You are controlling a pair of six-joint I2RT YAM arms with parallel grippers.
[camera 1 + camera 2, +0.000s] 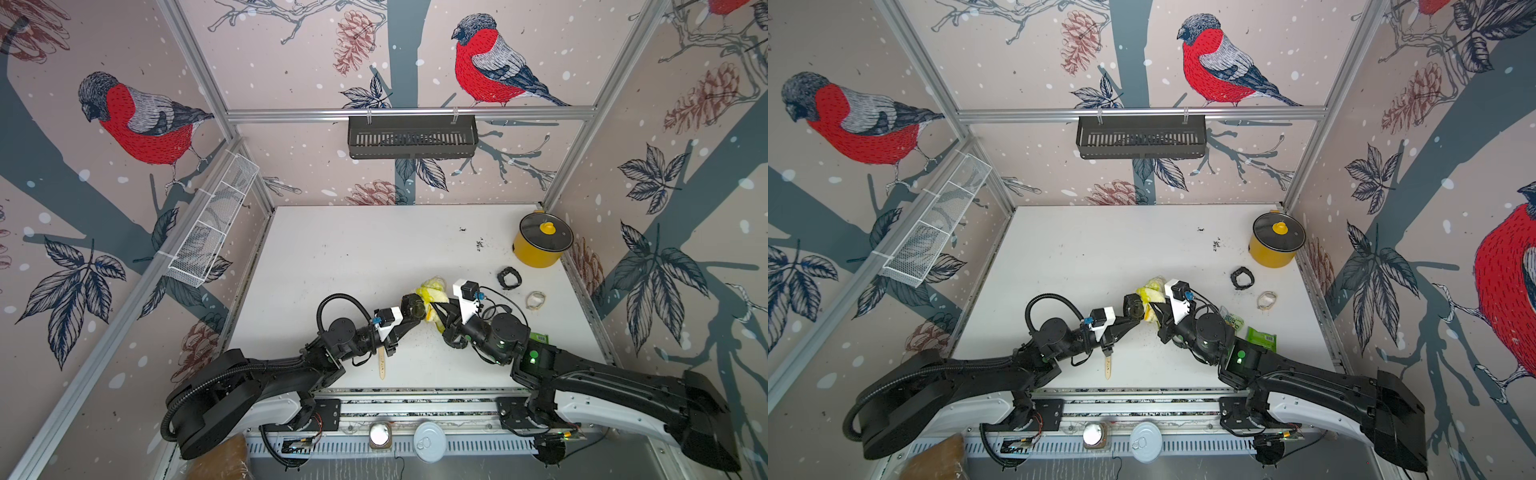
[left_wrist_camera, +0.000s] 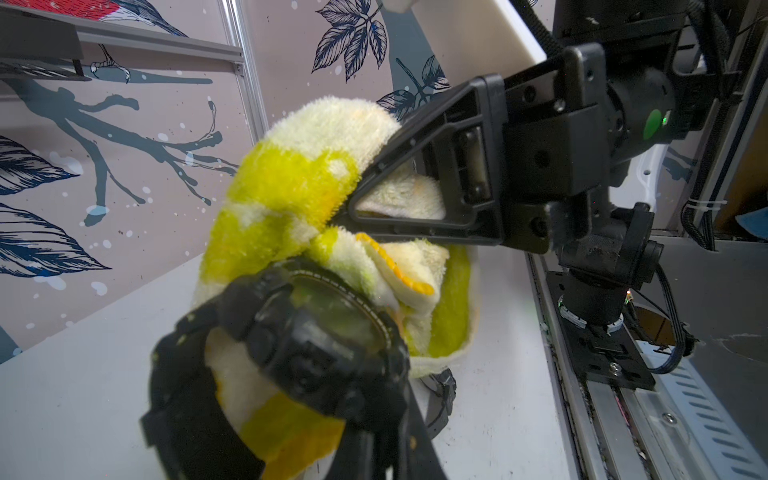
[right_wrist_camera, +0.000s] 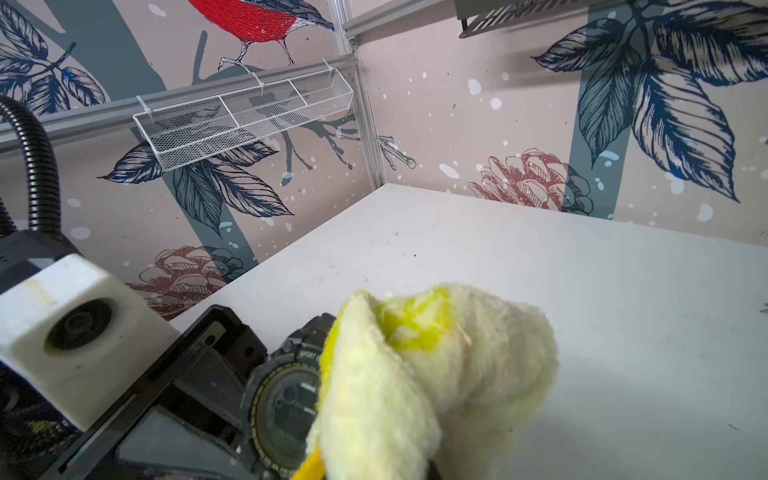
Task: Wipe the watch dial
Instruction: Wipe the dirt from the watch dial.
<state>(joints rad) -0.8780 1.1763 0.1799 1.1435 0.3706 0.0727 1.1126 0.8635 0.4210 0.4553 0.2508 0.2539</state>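
Wiping stage. The black watch point(image 2: 316, 332) is gripped in the clenched left fingers point(image 1: 402, 324) and held above the middle of the worktop point(image 1: 353, 257). A yellow cloth point(image 2: 291, 187), clamped in the right fingers point(image 2: 415, 232), is pressed against the dial point(image 3: 286, 411).

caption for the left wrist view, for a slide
Right gripper holds a yellow cloth against the dial of a black watch.
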